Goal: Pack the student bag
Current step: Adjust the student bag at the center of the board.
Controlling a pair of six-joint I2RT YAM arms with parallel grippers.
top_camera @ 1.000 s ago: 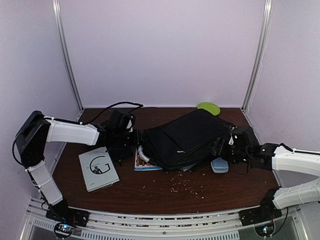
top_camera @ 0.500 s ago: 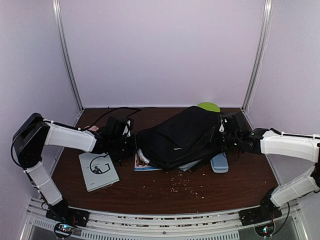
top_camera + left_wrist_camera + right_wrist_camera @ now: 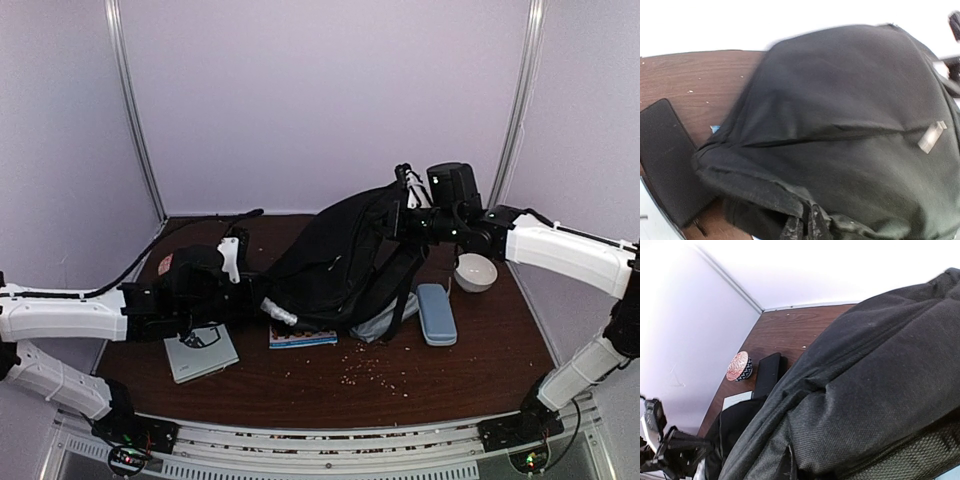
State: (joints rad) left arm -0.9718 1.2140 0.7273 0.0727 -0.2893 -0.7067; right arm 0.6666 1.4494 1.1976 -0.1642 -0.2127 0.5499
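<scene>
Bag [image 3: 340, 265] half-upright, pre-opening step. Right fingers [image 3: 404, 205] pinch its raised top; left fingers [image 3: 250, 300] clamped, apparently on the low edge. Next: find the zip.

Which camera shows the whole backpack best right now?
Top external: it alone shows the whole backpack, with its right end raised high. The left wrist view is nearly filled by its black fabric up close, and the right wrist view shows only a close stretch of its side.

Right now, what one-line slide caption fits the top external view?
Student bag gripped at both ends: right gripper holds one end raised off the table, left gripper pinches the low end.
</scene>
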